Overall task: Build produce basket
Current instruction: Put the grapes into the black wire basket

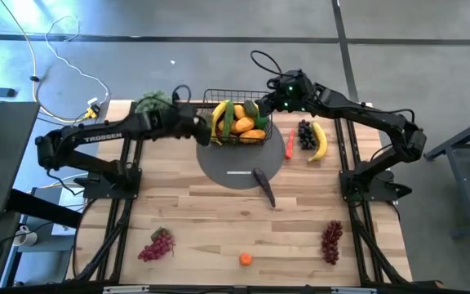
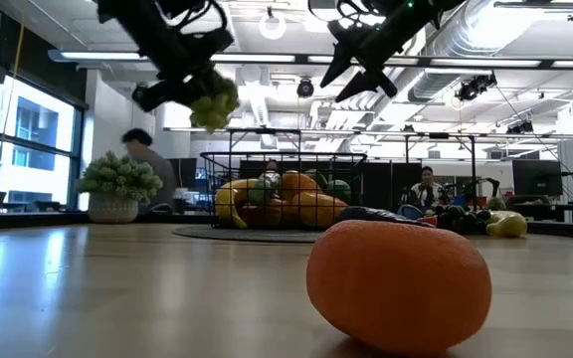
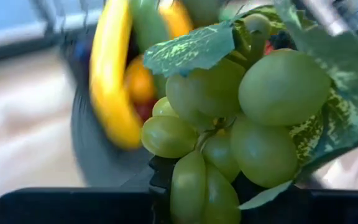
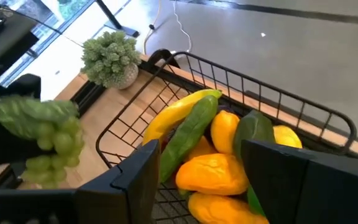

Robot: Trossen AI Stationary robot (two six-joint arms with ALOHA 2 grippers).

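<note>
- Overhead, the rectangular black wire-mesh basket [image 1: 239,122] sits at the twelve o'clock edge of the dark grey round mat [image 1: 219,167] on the pale wooden desk [image 1: 194,220]. A yellow banana [image 1: 220,119], a green cucumber [image 1: 228,121] and orange mangoes [image 1: 248,129] lie inside it. The left end effector [image 1: 205,131] is at the basket's nine o'clock side; the right end effector [image 1: 269,104] hangs over its two o'clock corner. At three o'clock of the basket lie a red chili [image 1: 290,144], dark purple grapes [image 1: 305,134] and a second banana [image 1: 321,140]. A dark eggplant [image 1: 263,183] rests at the mat's five o'clock edge. Red grape bunches [image 1: 157,245] [image 1: 331,242] and a small orange fruit [image 1: 245,259] lie near the six o'clock edge; a grey-green leafy bunch [image 1: 152,102] stands between nine and ten o'clock of the basket.
- From desk level, the left end effector [image 2: 192,91] is clenched on a bunch of green grapes [image 2: 212,107], held in the air above the basket's [image 2: 282,189] left side. The right end effector [image 2: 356,72] has its fingers spread apart, holding nothing. The orange fruit [image 2: 398,286] fills the foreground.
- At the left wrist, the green grapes [image 3: 229,130] with their leaf fill the view, the banana [image 3: 110,87] blurred behind.
- At the right wrist, the released dark fingers [image 4: 303,180] frame the basket [image 4: 229,81], where the cucumber [image 4: 188,134] lies across the banana [image 4: 176,112] beside mangoes [image 4: 213,174]; the green grapes [image 4: 51,149] hang just outside its rim.
</note>
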